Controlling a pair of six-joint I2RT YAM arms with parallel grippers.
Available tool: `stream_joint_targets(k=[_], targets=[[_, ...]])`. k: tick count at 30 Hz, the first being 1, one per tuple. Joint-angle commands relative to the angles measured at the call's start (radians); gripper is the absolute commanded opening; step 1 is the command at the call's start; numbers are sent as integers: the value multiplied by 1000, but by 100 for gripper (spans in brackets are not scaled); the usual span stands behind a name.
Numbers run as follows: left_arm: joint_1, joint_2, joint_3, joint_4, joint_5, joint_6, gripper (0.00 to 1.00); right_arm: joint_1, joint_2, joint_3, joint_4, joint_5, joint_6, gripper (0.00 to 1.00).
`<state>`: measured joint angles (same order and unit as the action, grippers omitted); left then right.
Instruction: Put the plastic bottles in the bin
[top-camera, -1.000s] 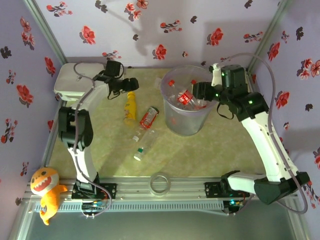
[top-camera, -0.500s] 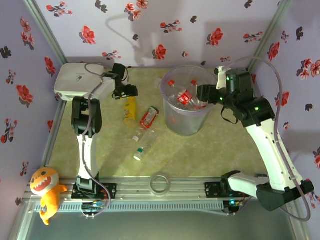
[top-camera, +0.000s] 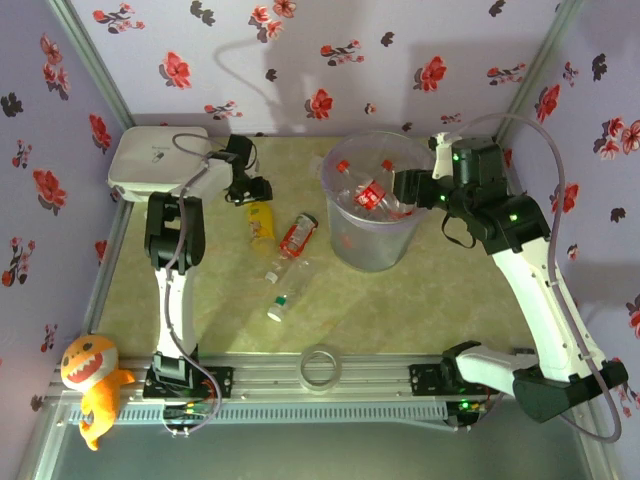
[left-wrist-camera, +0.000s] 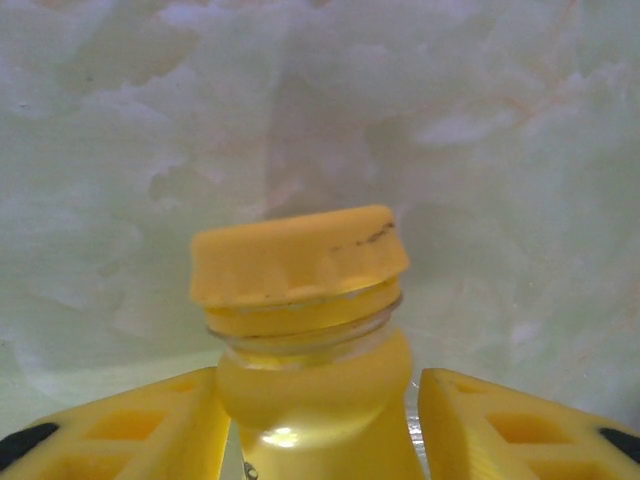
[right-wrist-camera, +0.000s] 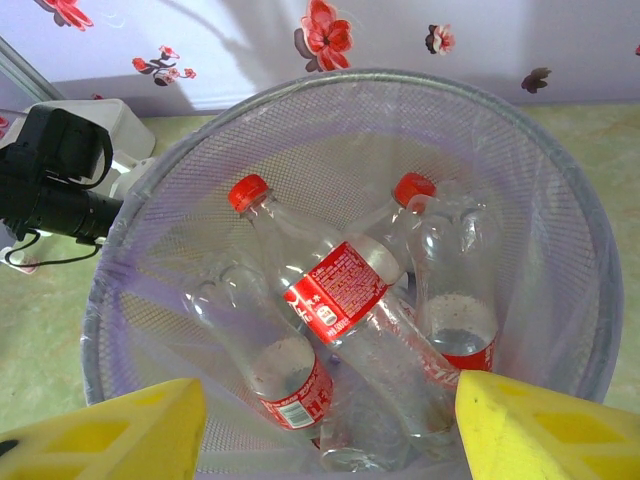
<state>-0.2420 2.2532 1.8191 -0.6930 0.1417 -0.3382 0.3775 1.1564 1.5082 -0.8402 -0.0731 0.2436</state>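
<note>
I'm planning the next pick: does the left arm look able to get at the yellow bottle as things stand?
Probably yes: the left gripper has its open jaws on either side of the yellow bottle, nothing between them.

Bright, diffuse light fills the overhead view; soft shadows fall on the wall (top-camera: 300, 70) toward 12 o'clock. The yellow bottle (left-wrist-camera: 300, 330) looms soft-focused, a glare spot at 6 o'clock. The bin (right-wrist-camera: 330, 110) reads sharp.

Yellow bottle (left-wrist-camera: 300, 270) body cut off at lower edge, left claw (left-wrist-camera: 318, 400) fingers likewise; grip contact unclear. Right claw (right-wrist-camera: 330, 410) fingers cropped; bin (right-wrist-camera: 560, 190) floor hidden beneath bottles (right-wrist-camera: 340, 290).
</note>
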Motion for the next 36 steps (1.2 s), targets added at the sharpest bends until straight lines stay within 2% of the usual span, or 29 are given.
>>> stream_joint_targets(k=[1, 7, 14, 20, 23, 28, 31, 36], targets=[[2, 3, -1, 1, 7, -4, 47, -8, -1, 14, -16, 12, -11, 67], [10, -103, -23, 5, -14, -4, 41, -8, 16, 27, -1, -20, -4, 67], [23, -338, -132, 105, -31, -58, 33, 19, 80, 66, 53, -89, 31, 67], [-2, -584, -238, 183, -19, -120, 30, 155, 173, 132, 79, -82, 34, 67], [-2, -712, -335, 289, 37, -205, 26, 229, 239, 182, 93, -101, 32, 67], [-10, -900, -546, 538, 95, -389, 16, 323, 335, 236, 169, -181, 59, 76], [-26, -947, -630, 674, 142, -503, 13, 371, 403, 277, 190, -225, 68, 81], [-85, -975, -637, 723, 146, -529, 12, 419, 502, 341, 188, -262, 72, 86]])
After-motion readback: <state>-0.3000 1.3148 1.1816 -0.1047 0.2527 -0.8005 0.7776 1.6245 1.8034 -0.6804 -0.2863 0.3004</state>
